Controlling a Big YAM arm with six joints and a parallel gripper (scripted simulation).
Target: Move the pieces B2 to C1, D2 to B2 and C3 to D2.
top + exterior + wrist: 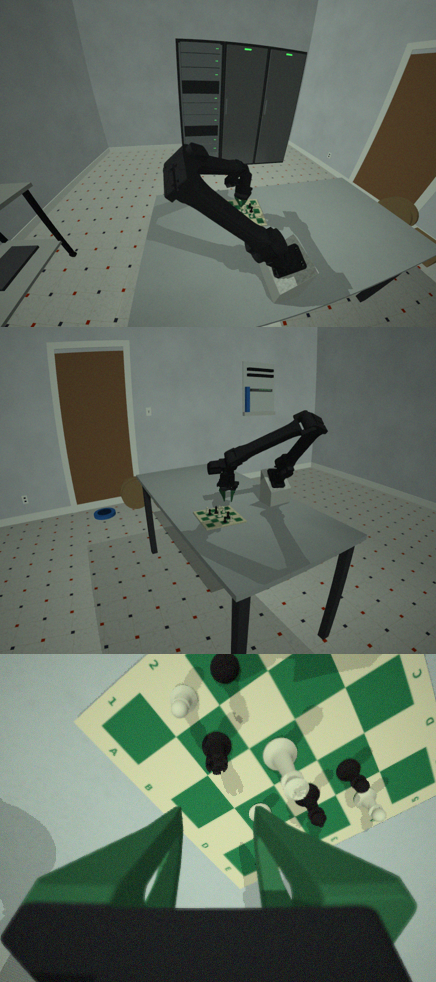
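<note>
The small green and cream chessboard (132,726) (210,524) (260,220) lies on the grey table (281,538). In the wrist view a black piece (216,748) stands on B2. A white pawn (260,804) stands on D2, partly hidden behind my right finger. A tall white piece (280,755) stands around C3. My gripper (218,818) (227,498) (240,202) hangs a little above the board's row-1 edge, near C1 and D1. Its green fingers stand partly apart with nothing between them.
Other pieces stand on the board: a white pawn (183,701) on A2, a black piece (224,667) on A3, and several black and white ones (350,773) toward the E side. The arm's grey base block (269,492) stands behind the board.
</note>
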